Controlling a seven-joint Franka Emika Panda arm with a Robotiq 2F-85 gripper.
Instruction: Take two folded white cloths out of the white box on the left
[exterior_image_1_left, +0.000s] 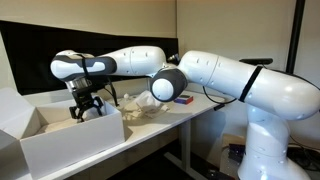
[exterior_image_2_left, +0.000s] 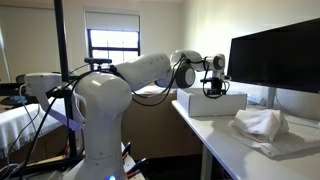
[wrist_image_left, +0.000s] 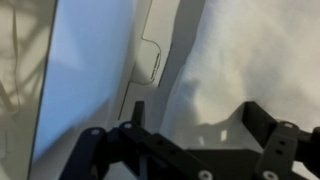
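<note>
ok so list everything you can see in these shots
white box: one, white, at the table's end
cloths: rumpled pile, number unclear, white, on the table beside the box
flat object: one, blue and red, on the table past the cloths
monitor: one, black, at the back of the table
window: one, bright, far wall
table: one, white
arm: one, white, reaching over the table
end effector: one, black, open, over the box
</note>
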